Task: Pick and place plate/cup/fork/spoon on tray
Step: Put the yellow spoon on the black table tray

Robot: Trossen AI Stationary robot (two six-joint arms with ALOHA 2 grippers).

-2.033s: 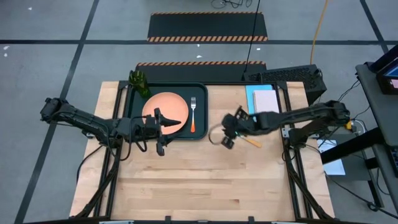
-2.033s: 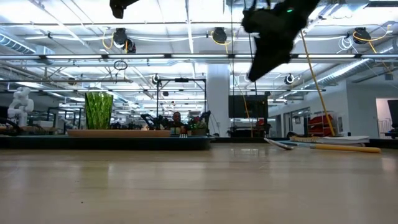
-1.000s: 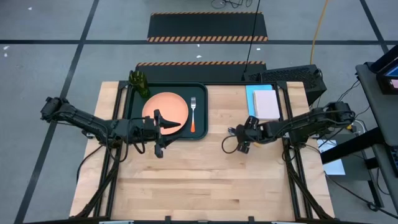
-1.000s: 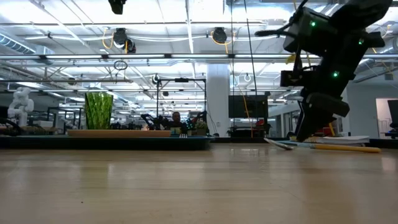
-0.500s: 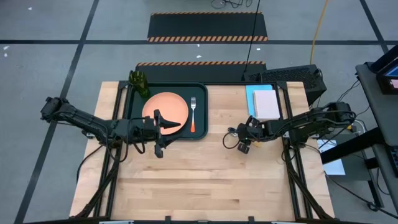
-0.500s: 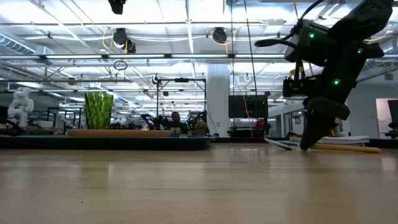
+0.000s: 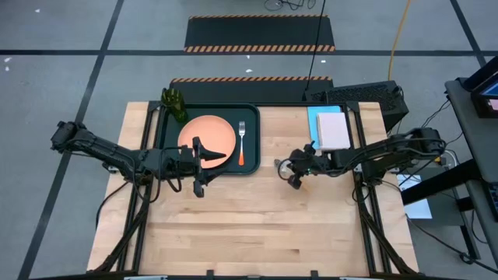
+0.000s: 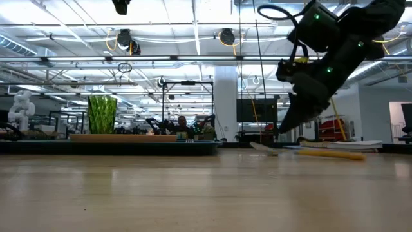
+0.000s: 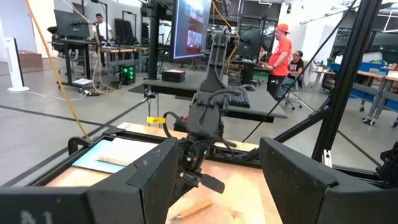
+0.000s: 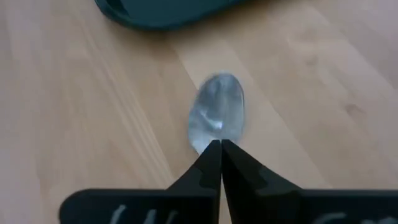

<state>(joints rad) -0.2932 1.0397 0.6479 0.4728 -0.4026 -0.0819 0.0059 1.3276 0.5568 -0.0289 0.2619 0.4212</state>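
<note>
1. spoon (image 10: pixel 216 112): silver bowl lies on the bare wood counter (image 7: pixel 257 225), just off the tray (image 7: pixel 250 168), on the side away from the cup; orange handle runs back under the right tool.
2. right tool (image 10: pixel 220 154): fingers pinched tight together above the spoon's neck, no gap between the tips, holding nothing. In the low view the spoon (image 8: pixel 302 152) sits low and near level at the counter surface.
3. right tool in the high view (image 7: pixel 294 173): near the tray's corner, between the tray and the blue sheet (image 7: pixel 314 123) with the notepad (image 7: pixel 333 129).
4. tray: holds the plate (image 7: pixel 212 131) in the middle and the fork (image 7: pixel 241 143) just beside the plate, tines pointing to the far rim.
5. cup (image 7: pixel 174 103): green, upright, at the tray's far corner opposite the fork; right on the rim line, in or just outside can't be told.
6. left tool (image 7: pixel 208 158): hovers over the near edge of the plate on the tray; fingers (image 9: pixel 143 180) part open, nothing between them.
</note>
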